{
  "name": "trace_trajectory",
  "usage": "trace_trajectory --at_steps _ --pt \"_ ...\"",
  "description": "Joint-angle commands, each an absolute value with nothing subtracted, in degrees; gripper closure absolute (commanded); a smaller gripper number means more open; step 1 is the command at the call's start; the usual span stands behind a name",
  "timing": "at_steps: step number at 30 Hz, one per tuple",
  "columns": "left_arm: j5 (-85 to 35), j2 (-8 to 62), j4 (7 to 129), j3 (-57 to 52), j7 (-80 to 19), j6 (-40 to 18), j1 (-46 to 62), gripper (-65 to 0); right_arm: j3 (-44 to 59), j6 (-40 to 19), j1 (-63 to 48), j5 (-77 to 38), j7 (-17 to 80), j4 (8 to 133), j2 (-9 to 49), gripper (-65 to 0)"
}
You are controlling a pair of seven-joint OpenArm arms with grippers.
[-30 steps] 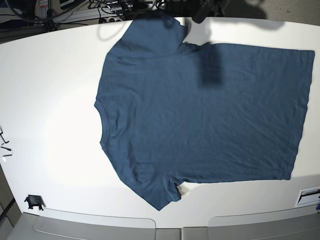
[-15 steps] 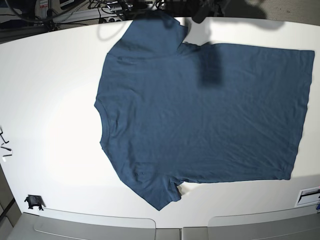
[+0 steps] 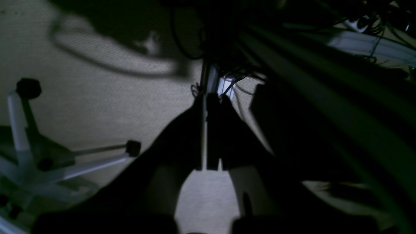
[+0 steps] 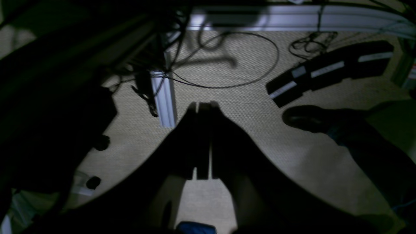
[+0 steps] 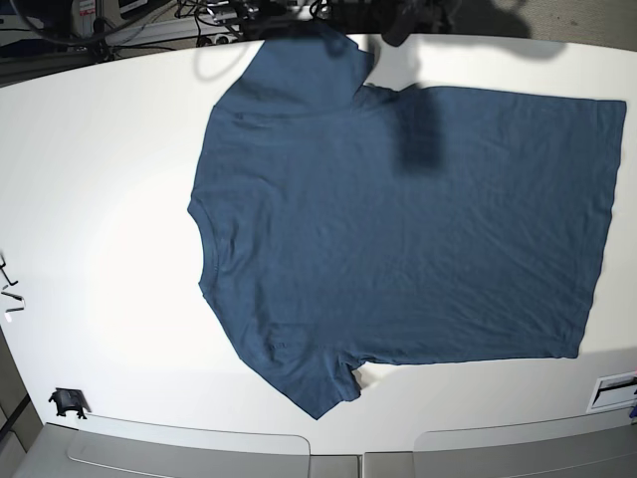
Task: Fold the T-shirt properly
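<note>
Base view: the T-shirt (image 5: 398, 229) lies spread flat and unfolded on the white worktop (image 5: 100, 199), neck toward 9 o'clock, hem toward 3 o'clock. No fold is begun; your first move likely calls for bringing both arms in over a sleeve or side edge. Left gripper (image 3: 208, 130) and right gripper (image 4: 203, 139) are both closed on nothing, pointing at the floor (image 4: 227, 65). Both arms sit outside the base view; the wrist views are dark.
</note>
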State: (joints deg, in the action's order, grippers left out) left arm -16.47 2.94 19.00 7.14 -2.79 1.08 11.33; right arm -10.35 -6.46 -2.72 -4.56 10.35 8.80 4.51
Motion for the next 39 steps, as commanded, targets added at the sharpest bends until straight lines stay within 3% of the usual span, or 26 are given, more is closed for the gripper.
trace_trajectory --at_steps 1,15,27,39 --pt "-16.53 3.31 19.22 7.2 -2.33 1.21 11.84 0.0 -10.26 -6.68 -2.94 -4.69 10.44 9.06 5.1 0.0" --pt "-16.56 8.23 31.48 7.2 0.05 1.21 21.65 0.0 -10.26 -6.7 -6.63 -4.67 9.63 12.51 7.35 0.0" --pt "-16.56 11.2 45.21 7.16 1.34 1.23 32.97 0.0 -10.26 -6.7 -19.53 -4.67 9.58 29.04 7.62 0.0" --pt "-16.58 18.39 68.14 7.09 1.3 1.28 49.56 0.0 -10.26 -6.76 -36.56 -5.43 9.3 51.57 8.19 0.0"
